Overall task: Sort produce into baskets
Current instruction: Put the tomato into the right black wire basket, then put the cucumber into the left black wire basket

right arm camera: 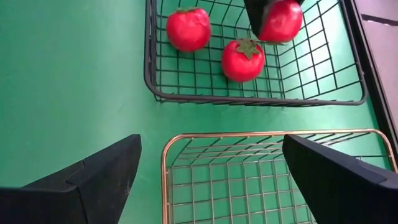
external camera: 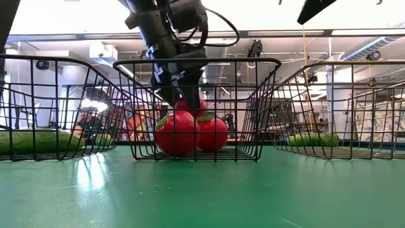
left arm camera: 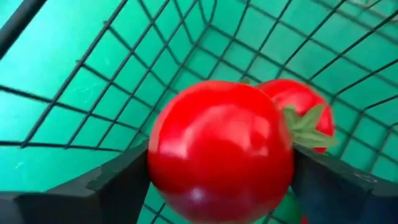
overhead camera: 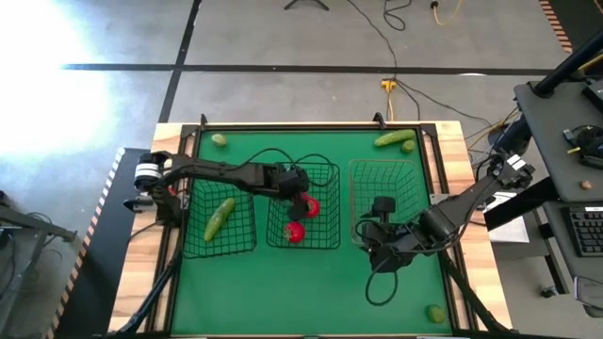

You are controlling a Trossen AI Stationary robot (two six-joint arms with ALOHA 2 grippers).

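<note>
My left gripper [overhead camera: 301,201] is inside the middle black basket [overhead camera: 325,169], opening around a red tomato [left arm camera: 221,149]. Two more tomatoes [overhead camera: 294,232] [right arm camera: 242,59] lie on that basket's floor below it. A cucumber [overhead camera: 219,218] lies in the left black basket [overhead camera: 247,247]. My right gripper [overhead camera: 379,231] is open and empty over the near part of the tan basket [right arm camera: 186,140]. Another cucumber [overhead camera: 396,138] and three limes [overhead camera: 219,139] [overhead camera: 407,147] [overhead camera: 435,313] lie on the green mat. My left gripper is letting go of the tomato between its two fingers [left arm camera: 118,186]. The fingers come from above and point down into the basket. The tomato [external camera: 187,104] hangs above the two tomatoes on the basket floor, below the basket's rim.
The three baskets stand in a row across the mat's middle. The far strip holds a lime at the left and a cucumber with a lime at the right. One lime sits at the near right corner. A black cable loops out from my right gripper above the mat.
</note>
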